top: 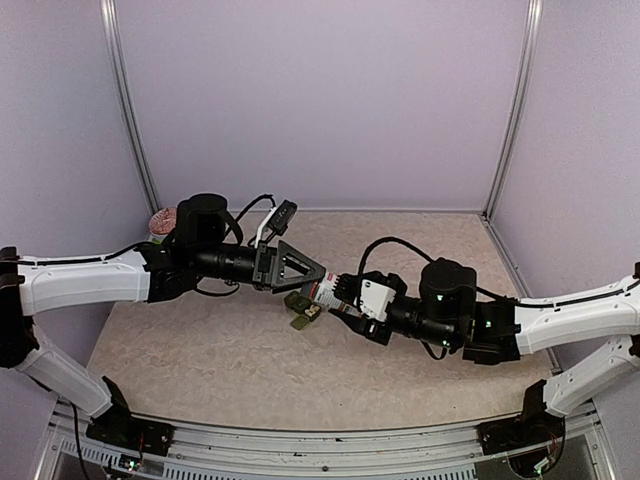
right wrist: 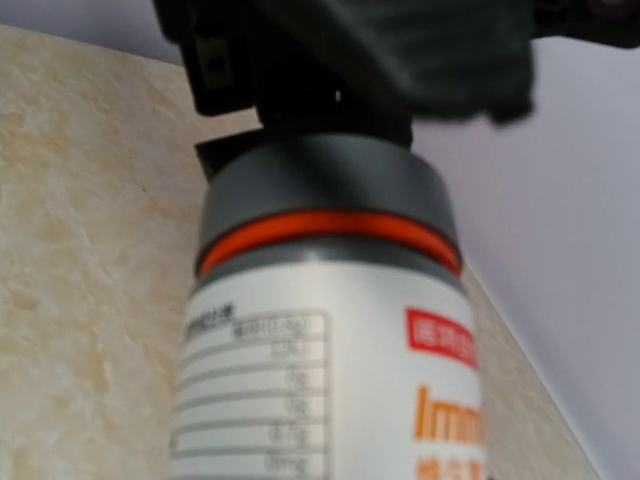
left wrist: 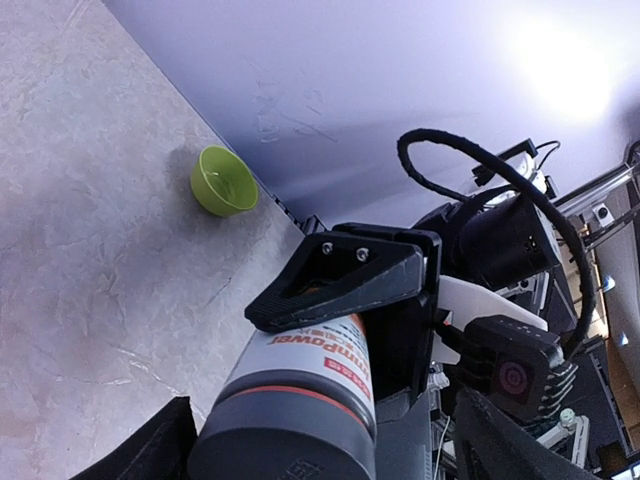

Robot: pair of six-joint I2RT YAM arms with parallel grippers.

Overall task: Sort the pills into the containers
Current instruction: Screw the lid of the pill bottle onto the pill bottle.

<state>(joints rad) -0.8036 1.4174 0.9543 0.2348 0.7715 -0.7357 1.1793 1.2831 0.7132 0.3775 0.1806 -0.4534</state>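
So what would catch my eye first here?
The two arms meet mid-table over a white pill bottle with a dark grey cap: the right tool holds its body, the left tool sits at the cap. Beneath lies a small dark green container strip; a lime-green bowl stands by the wall.

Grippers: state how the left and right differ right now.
The right gripper is clamped on the white body of the pill bottle; the left gripper stands open around its grey cap. The right gripper points left; the left gripper points right. Both meet at that bottle.
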